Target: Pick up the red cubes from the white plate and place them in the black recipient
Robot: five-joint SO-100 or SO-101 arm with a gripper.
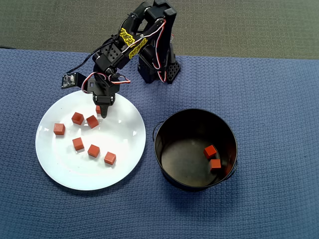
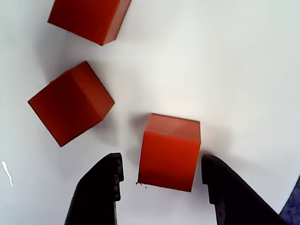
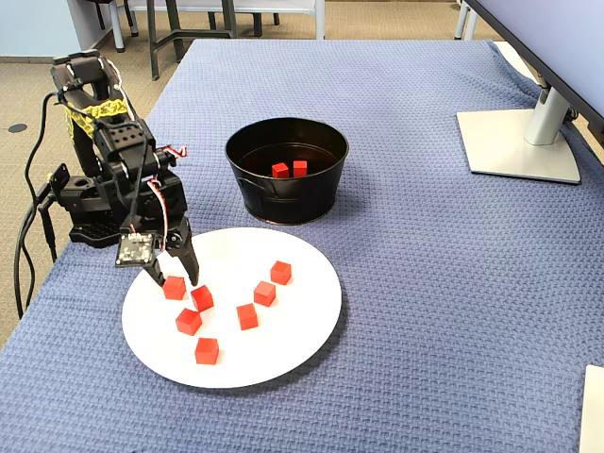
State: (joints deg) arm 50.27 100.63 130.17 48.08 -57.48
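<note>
Wrist view | gripper (image 2: pixel 161 176) fingers apart, straddling one red cube (image 2: pixel 169 152), not clamped | seven cubes on white plate (image 1: pixel 127 149) | two in black recipient (image 1: pixel 172 149)

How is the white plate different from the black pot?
The plate is white, glossy and nearly flat; the pot is black with tall straight walls and a thin wire handle. The plate holds seven red cubes, one of them between the fingers of the open tool; the pot holds two. Both are round and sit on the blue cloth.
</note>
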